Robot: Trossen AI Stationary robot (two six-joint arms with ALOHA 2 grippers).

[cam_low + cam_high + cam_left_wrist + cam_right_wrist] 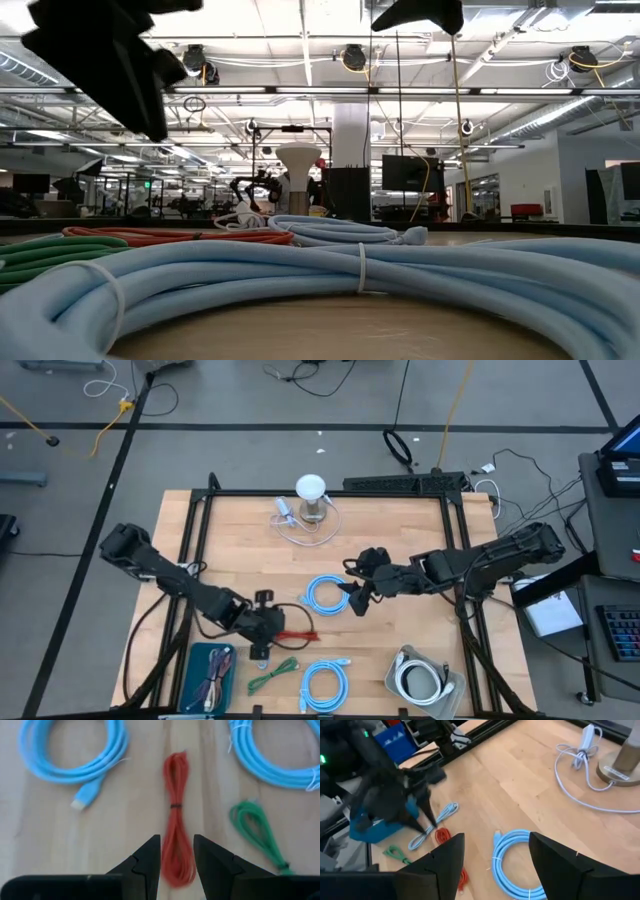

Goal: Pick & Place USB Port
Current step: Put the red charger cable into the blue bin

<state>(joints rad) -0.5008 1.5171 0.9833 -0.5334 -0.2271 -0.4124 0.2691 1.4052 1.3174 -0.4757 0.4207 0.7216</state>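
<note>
While the high view lays out the whole table point(400, 550), only the left wrist view shows the left gripper point(177, 854) close up: fingers apart, above the near end of the red cable point(176, 820) bundle, not clamped on it. High view has that gripper point(262, 632) in the air over the table toward the front left, red cable point(296, 634) just beside it toward the right. Low view has a blue coil point(330, 280) in front, with red cable point(180, 236) and green cable point(50, 252) behind at left; arms only dark shapes at the top.

Right wrist view shows the right gripper point(496, 851) fingers wide apart, holding nothing, hovering above the upper blue coil point(517, 860); it also catches the left arm farther off by the blue bin point(375, 827). In the high view the right gripper point(358, 600) sits at the right edge of that coil point(326, 594).

Containers: blue bin point(208, 678) at front left holds bundled cables, colours hard to tell; grey tray point(424, 680) at front right holds a white coiled cable point(418, 682).

A second blue coil point(324, 684) lies at the front centre, green cable point(274, 674) between it and the bin. White lamp-like stand point(311, 497) with a white cable point(300, 528) at the back centre.
</note>
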